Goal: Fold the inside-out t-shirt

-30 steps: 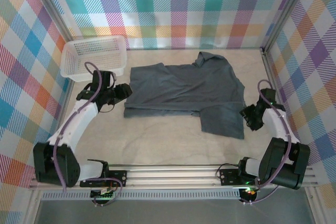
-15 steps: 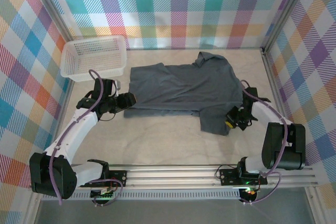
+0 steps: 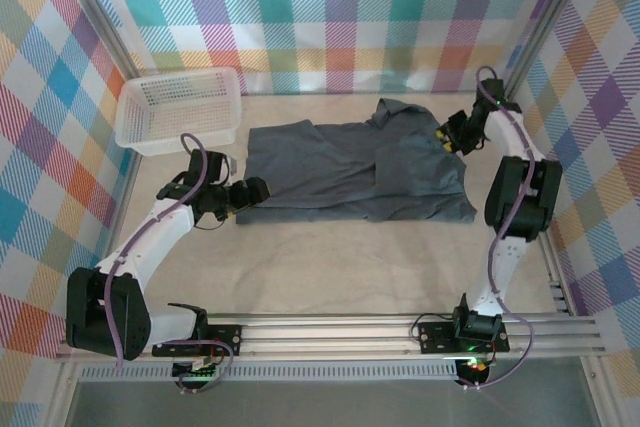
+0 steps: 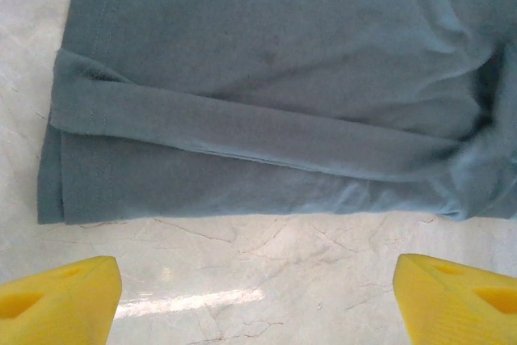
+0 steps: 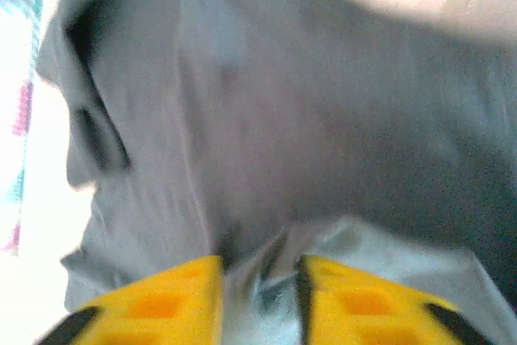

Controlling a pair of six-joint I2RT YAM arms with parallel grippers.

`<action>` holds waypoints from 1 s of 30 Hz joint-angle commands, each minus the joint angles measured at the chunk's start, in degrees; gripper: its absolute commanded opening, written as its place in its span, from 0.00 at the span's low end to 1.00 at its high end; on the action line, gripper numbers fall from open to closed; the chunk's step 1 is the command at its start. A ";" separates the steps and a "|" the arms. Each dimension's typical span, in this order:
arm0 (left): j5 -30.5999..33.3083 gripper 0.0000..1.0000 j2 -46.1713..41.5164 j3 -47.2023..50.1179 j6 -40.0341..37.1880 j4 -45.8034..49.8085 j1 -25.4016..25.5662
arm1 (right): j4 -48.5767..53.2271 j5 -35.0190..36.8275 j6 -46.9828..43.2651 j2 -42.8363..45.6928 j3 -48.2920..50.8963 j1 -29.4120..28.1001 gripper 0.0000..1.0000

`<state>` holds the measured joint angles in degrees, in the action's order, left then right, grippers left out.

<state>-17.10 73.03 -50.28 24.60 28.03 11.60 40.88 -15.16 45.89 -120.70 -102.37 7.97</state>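
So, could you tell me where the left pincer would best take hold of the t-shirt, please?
I'd take the near-left corner of the t-shirt, coming in low along the table from its near-left side. There the folded layers end together at a free, flat edge, so the open left pincer, poised just off it, could probably slide a finger under and pinch them all.

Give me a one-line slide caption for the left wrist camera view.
Left gripper open over the pale table, facing the folded edge of the grey t-shirt.
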 commanded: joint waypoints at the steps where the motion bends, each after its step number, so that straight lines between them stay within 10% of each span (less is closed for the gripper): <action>1: -0.59 0.87 1.03 -0.98 -0.03 -0.99 0.80 | 10.40 -2.30 -4.87 -2.53 -4.36 0.40 0.43; 5: 2.25 0.78 4.94 -3.42 1.84 -0.43 1.19 | 2.97 1.92 -6.34 8.54 11.69 1.12 0.43; 12: 7.83 0.00 21.46 -15.64 1.59 0.90 2.12 | -2.94 8.10 -7.86 18.37 33.00 3.56 0.00; 21: 9.77 0.00 39.81 -23.74 1.24 3.17 2.03 | 0.51 8.86 -9.86 13.34 35.48 8.10 0.00; 30: 12.69 0.00 28.65 -5.51 1.06 4.62 2.03 | 5.36 12.28 -12.05 18.18 43.85 9.65 0.00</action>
<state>-6.57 104.18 -62.46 26.06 24.95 13.10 39.33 -6.94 35.22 -104.51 -64.58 16.88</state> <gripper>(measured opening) 0.050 0.049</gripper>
